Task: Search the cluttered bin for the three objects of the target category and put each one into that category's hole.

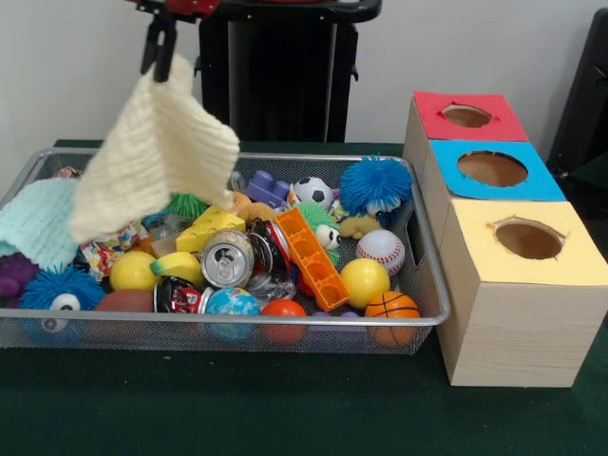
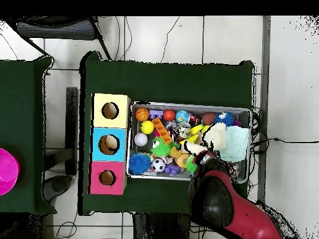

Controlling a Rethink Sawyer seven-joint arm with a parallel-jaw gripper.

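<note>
The bin (image 1: 432,313) is a silver wire-mesh tray full of toys; it also shows in the overhead view (image 2: 132,140). My gripper (image 1: 159,52) hangs high over the bin's left part, shut on a corner of a cream knitted cloth (image 1: 152,152) that dangles clear above the clutter. In the overhead view the cloth (image 2: 215,135) shows beside my red arm (image 2: 221,202). The hole (image 1: 466,116) is in the red top of the far box, to the right of the bin, and shows in the overhead view (image 2: 107,178). It looks empty.
A mint knitted cloth (image 1: 38,218) lies at the bin's left end. Balls, a crushed can (image 1: 228,258), an orange block (image 1: 312,258) and a blue spiky ball (image 1: 375,183) fill the bin. Blue-topped (image 1: 492,169) and yellow-topped (image 1: 527,239) boxes stand nearer.
</note>
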